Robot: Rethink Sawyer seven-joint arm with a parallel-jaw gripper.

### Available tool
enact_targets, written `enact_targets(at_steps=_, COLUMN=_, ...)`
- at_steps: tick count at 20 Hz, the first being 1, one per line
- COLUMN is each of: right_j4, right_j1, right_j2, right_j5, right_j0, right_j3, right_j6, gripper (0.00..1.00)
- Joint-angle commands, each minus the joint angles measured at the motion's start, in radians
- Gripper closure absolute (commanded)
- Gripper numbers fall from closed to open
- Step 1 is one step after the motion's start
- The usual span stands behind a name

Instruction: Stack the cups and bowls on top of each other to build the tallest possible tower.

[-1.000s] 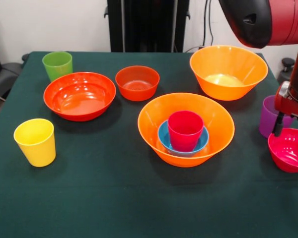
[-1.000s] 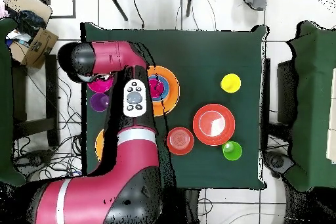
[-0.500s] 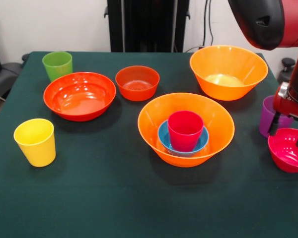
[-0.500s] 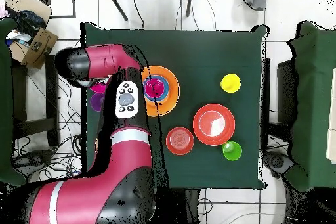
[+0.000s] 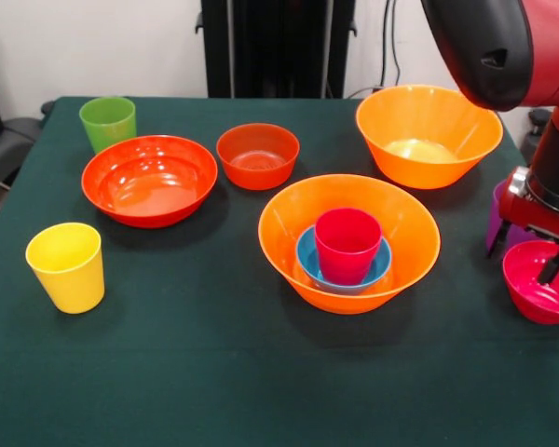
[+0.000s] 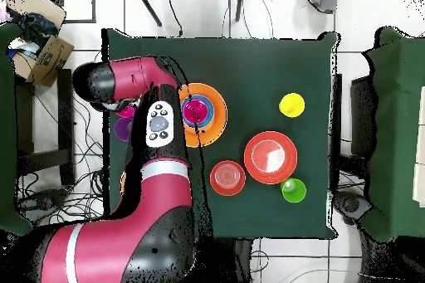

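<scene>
The dark green cloth-covered table (image 5: 168, 372) carries everything. Over its right edge in the front view hangs the red and black robot arm (image 5: 512, 42), which in the overhead view hides much of that side of the table.

Of the task's things, the largest are two glossy orange plastic bowls. One deep orange bowl (image 5: 429, 135) stands alone and empty at the far right. The other orange bowl (image 5: 349, 242), near the table's middle, is the base of the tower: inside it sits a small blue bowl (image 5: 309, 253), and inside that a crimson-pink tumbler (image 5: 347, 244), upright. So the tower has three pieces.

Next in size, the wide shallow red-orange bowl (image 5: 149, 179) and the small red-orange bowl (image 5: 257, 155) stand apart on the left half, unstacked. The small magenta bowl (image 5: 538, 284) rests on the table at the right edge, with the gripper (image 5: 526, 251) right over it: its dark fingers (image 5: 552, 264) are spread, one reaching down inside the bowl and the other outside the rim, not yet clamped as far as I can judge. Just behind stands the purple tumbler (image 5: 497, 214), partly hidden.

The yellow tumbler (image 5: 66, 266) and green tumbler (image 5: 107, 122) stand loose at the left. Most of the stacking is still left; the magenta bowl looks to be the piece about to be gripped.
</scene>
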Motion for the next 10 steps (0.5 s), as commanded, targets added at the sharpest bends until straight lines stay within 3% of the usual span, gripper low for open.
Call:
enact_targets(at_steps=1, right_j4=-0.078, right_j1=0.014, right_j2=0.051, right_j5=0.024, right_j0=-0.018, right_j3=-0.003, right_j6=-0.157, gripper=0.00)
enact_targets(at_steps=10, right_j4=-0.101, right_j1=0.042, right_j2=0.075, right_j5=-0.044, right_j0=-0.035, right_j3=0.009, right_j6=-0.190, gripper=0.00)
